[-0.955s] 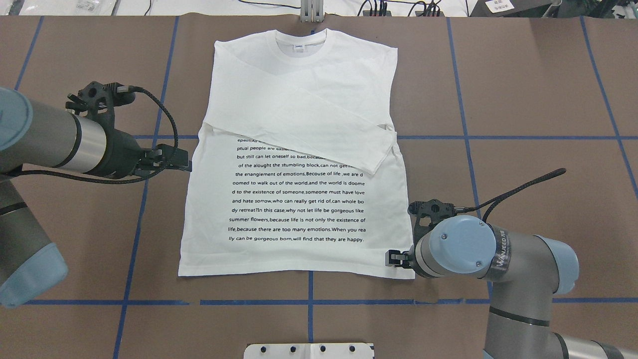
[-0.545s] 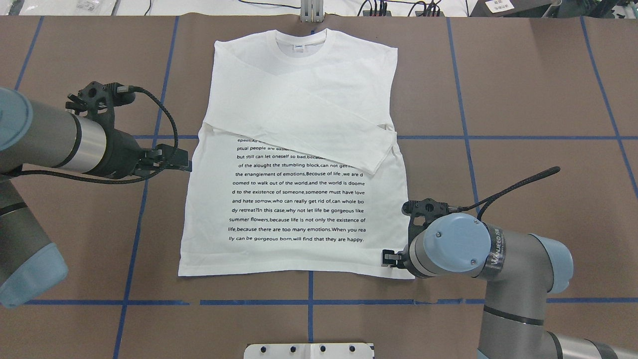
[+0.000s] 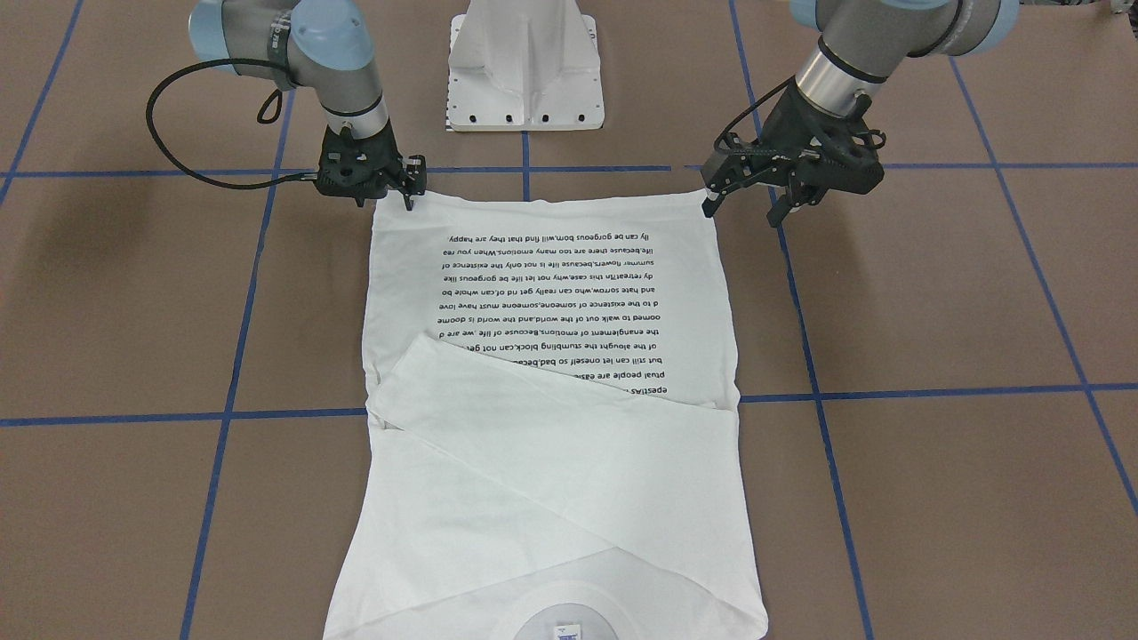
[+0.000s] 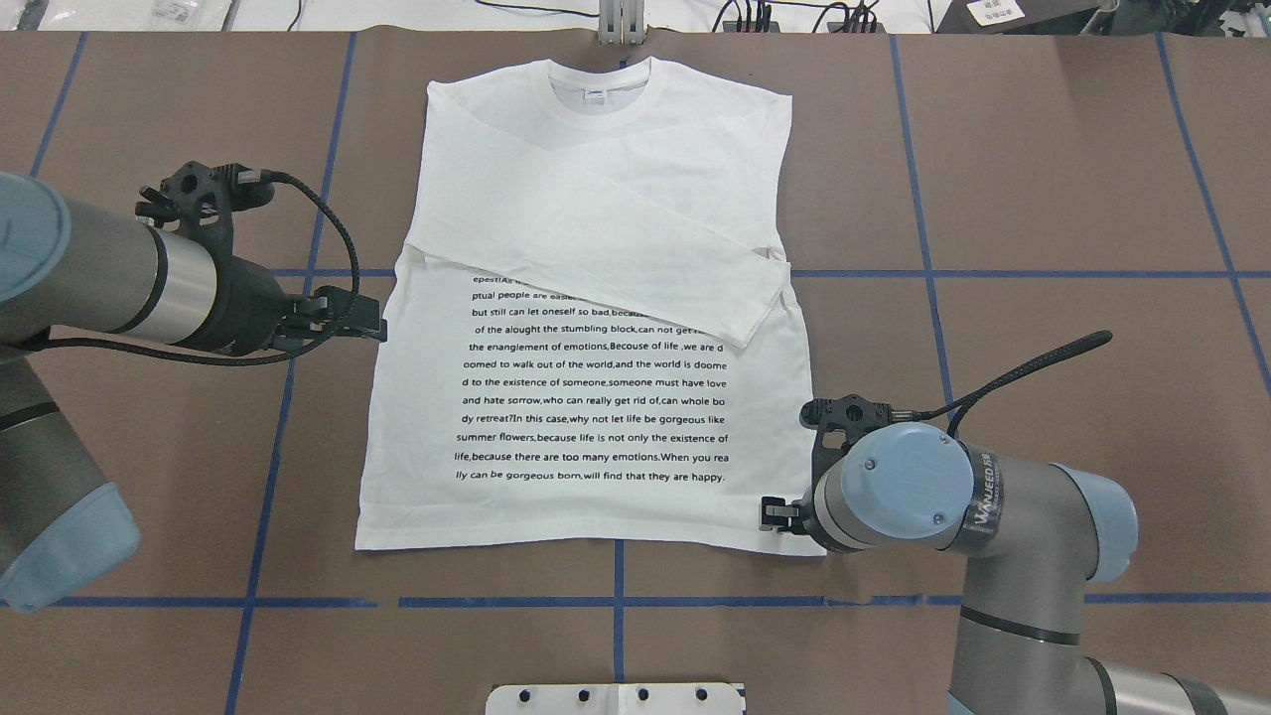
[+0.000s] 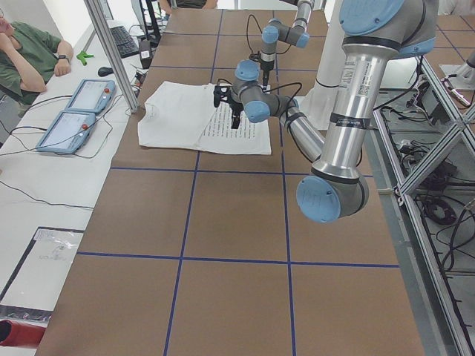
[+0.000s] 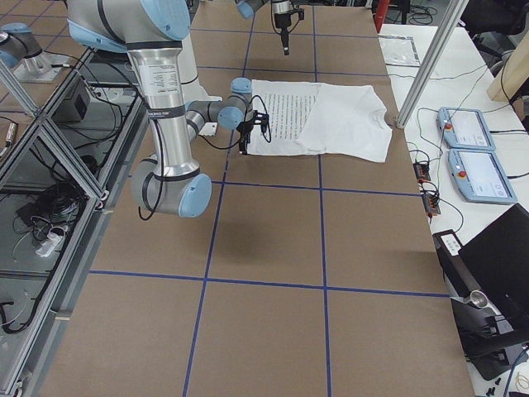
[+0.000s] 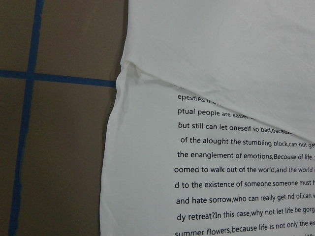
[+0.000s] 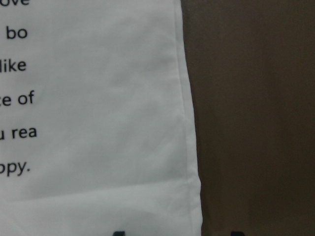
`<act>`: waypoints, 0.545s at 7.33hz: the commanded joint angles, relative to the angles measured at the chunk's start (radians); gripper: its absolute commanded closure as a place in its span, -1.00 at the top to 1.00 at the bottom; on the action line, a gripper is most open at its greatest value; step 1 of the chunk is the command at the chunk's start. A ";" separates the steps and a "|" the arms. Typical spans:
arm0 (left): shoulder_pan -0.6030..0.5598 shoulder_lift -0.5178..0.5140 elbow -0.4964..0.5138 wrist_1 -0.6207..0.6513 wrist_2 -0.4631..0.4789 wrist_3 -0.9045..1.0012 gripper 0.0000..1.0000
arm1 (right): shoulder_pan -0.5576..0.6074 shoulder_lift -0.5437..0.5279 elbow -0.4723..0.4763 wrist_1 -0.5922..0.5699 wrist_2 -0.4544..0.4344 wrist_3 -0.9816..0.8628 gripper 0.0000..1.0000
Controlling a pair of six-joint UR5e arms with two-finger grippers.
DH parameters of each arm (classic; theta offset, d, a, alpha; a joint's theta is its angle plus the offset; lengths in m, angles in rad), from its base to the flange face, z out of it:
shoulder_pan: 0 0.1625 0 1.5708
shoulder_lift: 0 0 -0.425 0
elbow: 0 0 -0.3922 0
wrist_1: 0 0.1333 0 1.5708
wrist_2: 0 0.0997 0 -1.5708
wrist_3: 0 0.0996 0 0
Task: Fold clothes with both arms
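While the shirt has not shifted over the last second, both arms have crept slightly toward it. The brown counter [image 4: 1072,149] with its blue tape lines [image 4: 1043,273] carries the white shirt [image 4: 596,397] flat and printed side up. Its collar lies toward the far edge and its hem toward the robot, and a sleeve is folded slantwise across the chest, covering the top lines of text. My left arm [image 4: 99,283] reaches in from the side at mid-length of the shirt and has edged a little nearer the cloth. My right arm [image 4: 993,492] sits at the hem corner on its own side and has slid a touch inward along the hem. The left fingers [image 4: 369,328] are spread wide and held up off the counter just beside the shirt's side edge, holding nothing. The right fingers [image 4: 773,514] are spread too, straddling the hem corner. In the wrist view one tip shows over the cloth and the other over bare counter; I cannot tell whether they touch the cloth
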 commanded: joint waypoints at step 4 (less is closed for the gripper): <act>0.000 -0.001 0.000 0.000 0.002 0.000 0.99 | -0.001 0.004 -0.010 0.001 0.005 0.005 -0.43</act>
